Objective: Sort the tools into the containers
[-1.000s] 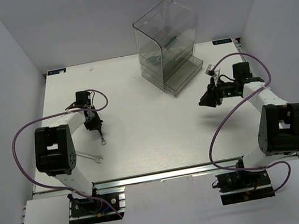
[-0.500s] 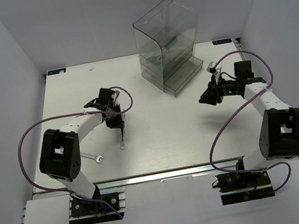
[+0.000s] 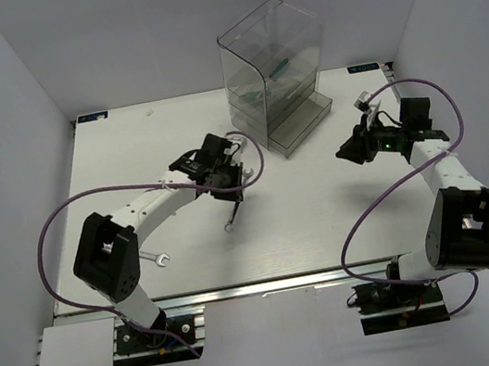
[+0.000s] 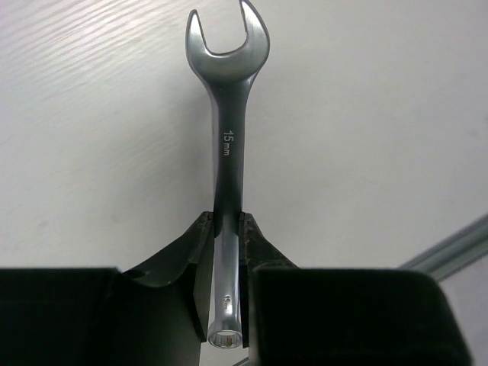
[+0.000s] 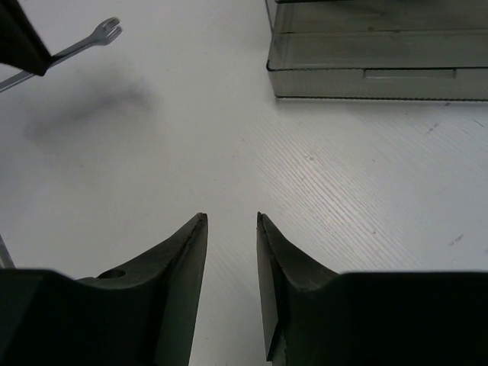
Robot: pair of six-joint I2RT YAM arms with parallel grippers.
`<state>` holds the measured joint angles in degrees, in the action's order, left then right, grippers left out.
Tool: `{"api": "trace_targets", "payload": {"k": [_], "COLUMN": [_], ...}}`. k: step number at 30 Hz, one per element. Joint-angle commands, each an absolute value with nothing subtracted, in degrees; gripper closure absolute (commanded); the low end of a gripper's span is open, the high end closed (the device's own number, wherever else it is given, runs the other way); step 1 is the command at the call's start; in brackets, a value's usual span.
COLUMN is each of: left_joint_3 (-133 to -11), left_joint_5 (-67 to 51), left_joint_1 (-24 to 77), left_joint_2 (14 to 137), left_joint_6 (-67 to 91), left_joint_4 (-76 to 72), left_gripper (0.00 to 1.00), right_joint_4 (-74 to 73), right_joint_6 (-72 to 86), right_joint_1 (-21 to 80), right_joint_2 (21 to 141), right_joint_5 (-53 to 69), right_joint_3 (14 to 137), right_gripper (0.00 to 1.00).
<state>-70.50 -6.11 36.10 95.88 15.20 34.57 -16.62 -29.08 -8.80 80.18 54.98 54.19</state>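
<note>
Wrench [image 4: 227, 145] is clamped in my left gripper [image 4: 226, 219], jaws shut on the shank around its middle. Open-end head is the raised end, with the ring end pointing down toward the table [image 3: 309, 229]. It looks clear of the surface, judging by the shadow under it in the right wrist view. Long axis runs in line with the fingers, tilted, not flat.

Drawer unit [image 3: 271, 61] sits at the far centre of the table, up and to the right of the left gripper in the top view. Its bottom drawer [image 3: 302, 124] is pulled out toward the near-right. So the carry goes forward-right, and I'd say the wrench's long axis needs to line up with the drawer's long side to drop in.

Right gripper [image 5: 231, 221] has jaws apart, holds nothing, and hovers near the open drawer front, nearer to it than the left. 2nd wrench [image 3: 152, 258] lies flat on the table near the left arm base, well apart from the unit.

1 of 2 wrenches in hand, not yet in a drawer. Risk: the head clips the drawer's front wall going in.
</note>
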Motion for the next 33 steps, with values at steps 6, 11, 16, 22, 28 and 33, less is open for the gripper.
{"api": "trace_targets", "payload": {"k": [6, 11, 16, 22, 28, 33], "left_joint_3": [-82.3, -97.3, -112.7, -128.7, -130.6, -134.3], "left_joint_5": [-9.6, -10.5, -10.3, -9.4, -0.9, 3.2], "left_joint_1": [45.1, 45.4, 45.4, 45.4, 45.4, 45.4], "left_joint_2": [95.3, 106.3, 118.6, 131.4, 134.3, 137.5], "left_joint_6": [4.2, -0.4, -4.9, -5.6, -9.4, -10.0], "left_joint_4": [37.3, 38.5, 37.1, 33.0, 22.4, 17.8], "left_gripper": [1.00, 1.00, 1.00, 1.00, 1.00, 1.00], "right_joint_4": [-14.8, -15.4, -16.5, -17.6, -16.3, -15.3], "right_joint_6": [-28.1, -28.3, -29.7, -30.8, -30.7, -29.4], "right_joint_1": [-15.3, -19.1, -20.3, -21.2, -21.7, -21.7], "right_joint_2": [78.5, 78.3, 77.7, 77.3, 77.6, 78.0], "right_joint_5": [56.1, 57.1, 58.2, 59.1, 60.1, 60.7], "right_joint_3": [55.6, 56.2, 55.9, 54.9, 53.5, 52.3], "right_gripper": [0.62, 0.62, 0.62, 0.62, 0.63, 0.63]}}
